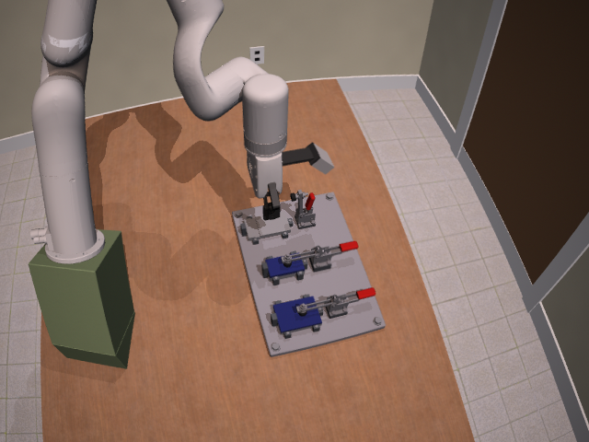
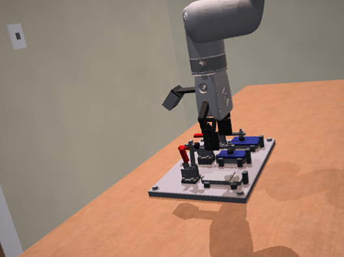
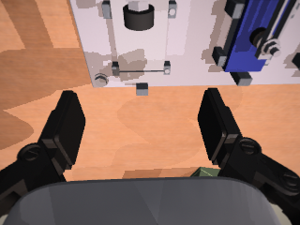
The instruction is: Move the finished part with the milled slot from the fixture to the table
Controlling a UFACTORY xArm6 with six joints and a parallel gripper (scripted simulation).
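My fingers spread wide and empty, I hover over the unclamped slotted part (image 1: 266,226) lying in its nest just ahead, so next I descend and grip it.

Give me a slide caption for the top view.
Open end effector above the finished part; its clamp is raised.

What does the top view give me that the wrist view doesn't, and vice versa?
Only the top view shows the raised red-handled toggle clamp at the finished part's nest, both locked red-handled clamps and the second blue blank. Only the wrist view shows both black finger pads spread wide with nothing between them. Both show the grey fixture plate, the unpainted grey slotted part, one blue blank, and the open gripper.
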